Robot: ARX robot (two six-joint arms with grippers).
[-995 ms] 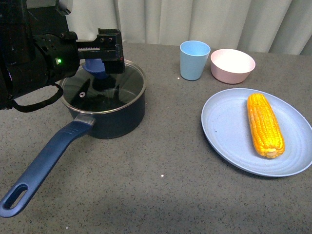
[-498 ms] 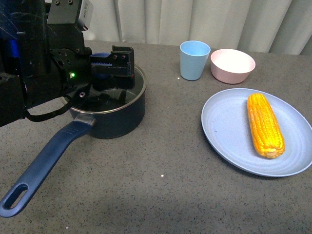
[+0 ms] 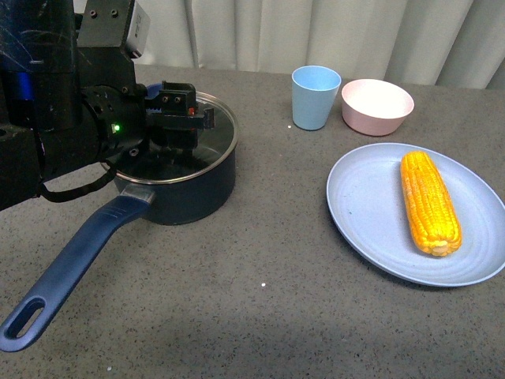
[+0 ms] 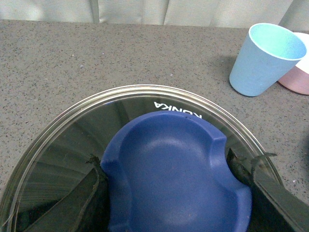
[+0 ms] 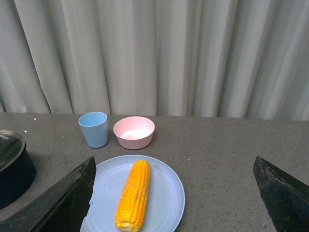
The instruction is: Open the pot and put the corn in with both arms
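Observation:
The navy pot stands at the left with its glass lid on and its long blue handle pointing to the front left. My left gripper is shut on the lid's blue knob, fingers pressed on both sides of it. The corn lies on a pale blue plate at the right; it also shows in the right wrist view. My right gripper is open and empty, high above the table in front of the plate, and is out of the front view.
A light blue cup and a pink bowl stand at the back, behind the plate. A white curtain hangs behind the table. The pot shows at the edge of the right wrist view.
My left gripper came down over the lid and closed on the blue knob. The lid still sits on the pot. The corn and plate have not moved.

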